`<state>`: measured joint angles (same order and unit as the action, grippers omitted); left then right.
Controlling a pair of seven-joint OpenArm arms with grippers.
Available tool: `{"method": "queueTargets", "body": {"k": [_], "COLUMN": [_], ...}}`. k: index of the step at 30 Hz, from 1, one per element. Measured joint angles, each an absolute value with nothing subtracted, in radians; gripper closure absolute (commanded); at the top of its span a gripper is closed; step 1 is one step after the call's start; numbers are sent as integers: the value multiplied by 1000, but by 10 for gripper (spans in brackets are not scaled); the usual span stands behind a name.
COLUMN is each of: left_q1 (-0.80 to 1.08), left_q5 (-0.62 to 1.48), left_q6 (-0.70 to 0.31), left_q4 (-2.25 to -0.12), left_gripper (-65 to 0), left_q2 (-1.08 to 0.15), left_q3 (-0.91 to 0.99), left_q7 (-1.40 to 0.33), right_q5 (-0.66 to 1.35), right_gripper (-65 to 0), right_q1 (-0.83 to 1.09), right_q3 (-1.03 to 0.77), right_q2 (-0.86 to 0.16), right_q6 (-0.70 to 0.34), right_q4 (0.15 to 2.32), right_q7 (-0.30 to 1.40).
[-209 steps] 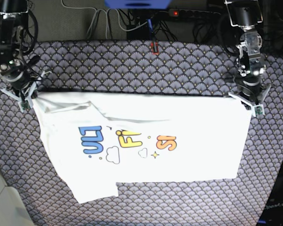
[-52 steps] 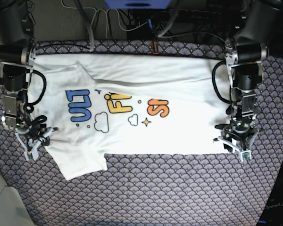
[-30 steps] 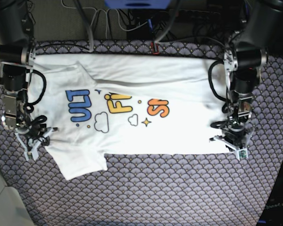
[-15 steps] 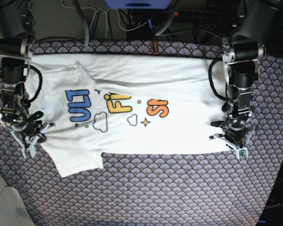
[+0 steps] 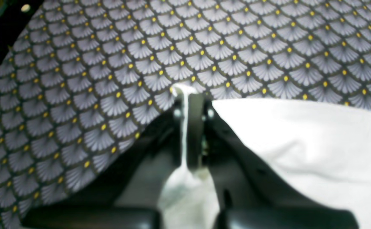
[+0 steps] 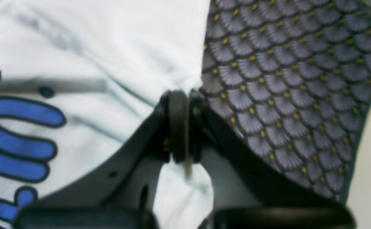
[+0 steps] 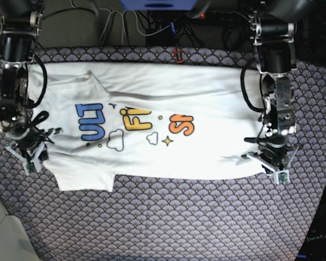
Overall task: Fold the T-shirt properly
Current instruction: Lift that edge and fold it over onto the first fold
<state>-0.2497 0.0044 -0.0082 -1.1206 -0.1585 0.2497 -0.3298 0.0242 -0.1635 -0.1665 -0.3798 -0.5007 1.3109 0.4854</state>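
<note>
Behind shut left gripper (image 5: 188,95), hidden T-shirt (image 5: 300,143) corner.

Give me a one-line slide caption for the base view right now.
Both grippers, left gripper and right gripper, pinch the near edge of the printed white T-shirt spread across the patterned table cover.

I see 2 black arms with silver metal joints and looped black cables along their links. The left gripper (image 7: 276,166) and right gripper (image 7: 28,157) have pale grey brackets and matte black fingers (image 5: 195,127), each with small round screws near the tips.
</note>
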Motion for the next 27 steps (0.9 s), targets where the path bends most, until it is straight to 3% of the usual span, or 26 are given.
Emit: {"method": "queueTargets", "body": {"k": [5, 27], "left_q1": [-201, 144], "left_q5": [3, 2], "left_q6": [-7, -7], "left_q4": [-1175, -1503], "left_gripper": [-1, -1], "left_q2": [-155, -141], "left_q3": [319, 318], "left_q7": [-332, -334], "right_q5": [26, 60], "right_gripper": [0, 0], "right_q1": [-94, 250], "right_q3": [-220, -327], "right_q2": [-385, -385], "right_q6": [-553, -588], "right_q4": [1406, 1698], "right_q7": [483, 486]}}
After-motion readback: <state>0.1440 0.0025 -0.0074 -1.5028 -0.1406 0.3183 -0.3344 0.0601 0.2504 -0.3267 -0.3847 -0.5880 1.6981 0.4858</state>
